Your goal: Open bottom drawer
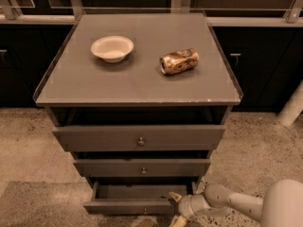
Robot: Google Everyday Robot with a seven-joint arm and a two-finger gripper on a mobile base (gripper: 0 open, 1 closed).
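Observation:
The bottom drawer (pixel 125 205) is the lowest grey front of three and stands pulled out, its dark inside showing from above. Its tiny knob (pixel 145 211) sits at the frame's bottom edge. My gripper (pixel 176 207) is at the drawer front's right end, low in the view, reaching in from the lower right on a white arm (pixel 227 204). One pale fingertip (pixel 175 196) shows above the front's top edge and another (pixel 178 220) below.
The middle drawer (pixel 142 167) and top drawer (pixel 139 137) stand slightly pulled out above. A white bowl (pixel 112 48) and a crushed can (pixel 179 61) lie on the cabinet top (pixel 137 86). Dark cabinets line the back; speckled floor lies around.

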